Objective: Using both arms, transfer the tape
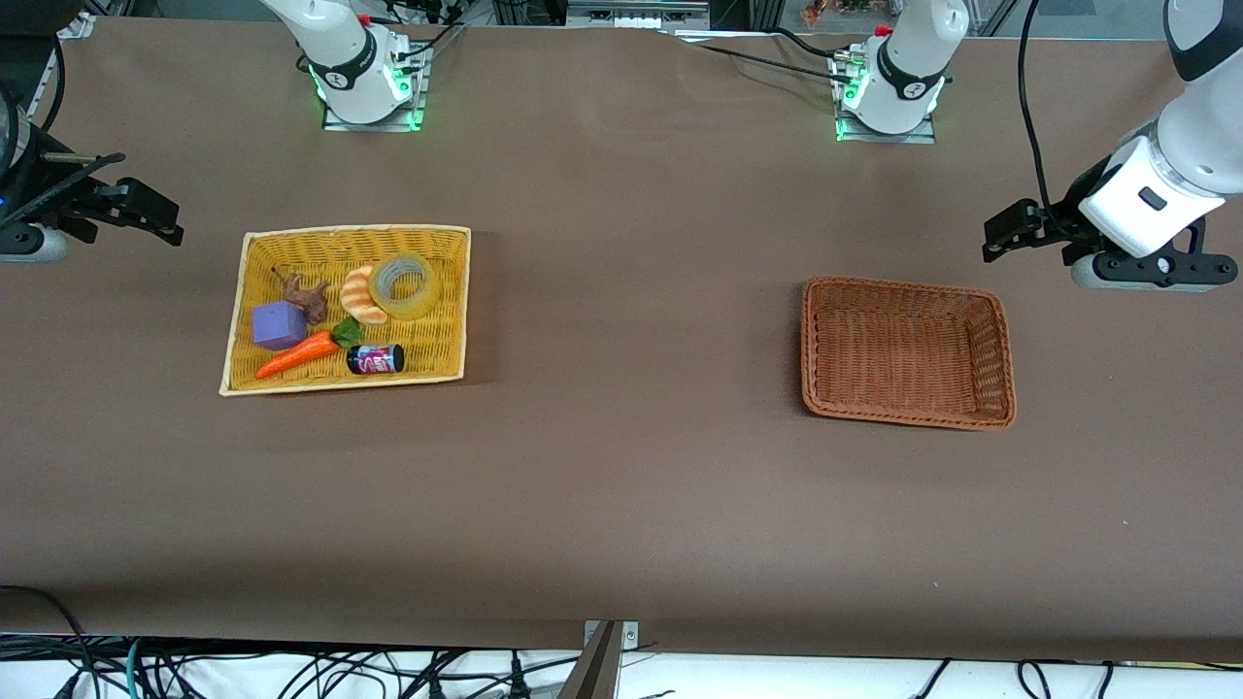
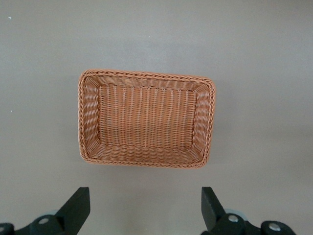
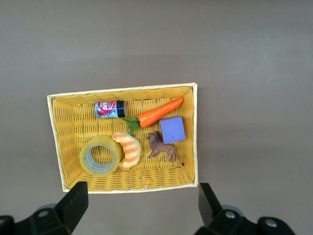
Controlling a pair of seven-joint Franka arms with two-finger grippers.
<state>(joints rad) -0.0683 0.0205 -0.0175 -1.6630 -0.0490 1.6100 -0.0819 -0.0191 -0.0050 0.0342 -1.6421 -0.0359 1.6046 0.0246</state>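
On the bench (image 1: 621, 505), a small can (image 1: 375, 359) whose red label is unreadable lies at six o'clock of the tape (image 1: 405, 285) in the yellow basket (image 1: 291, 383), while the left end effector (image 1: 1000, 238) and right end effector (image 1: 155, 218) hover wide open, empty.

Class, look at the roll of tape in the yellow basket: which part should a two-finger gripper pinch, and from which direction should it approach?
Pinch the tape across its ring wall, one finger in the grey core, one outside, coming straight down. It lies flat, hole upward, in the yellow basket. Choose the wall away from the croissant toy, which touches it.
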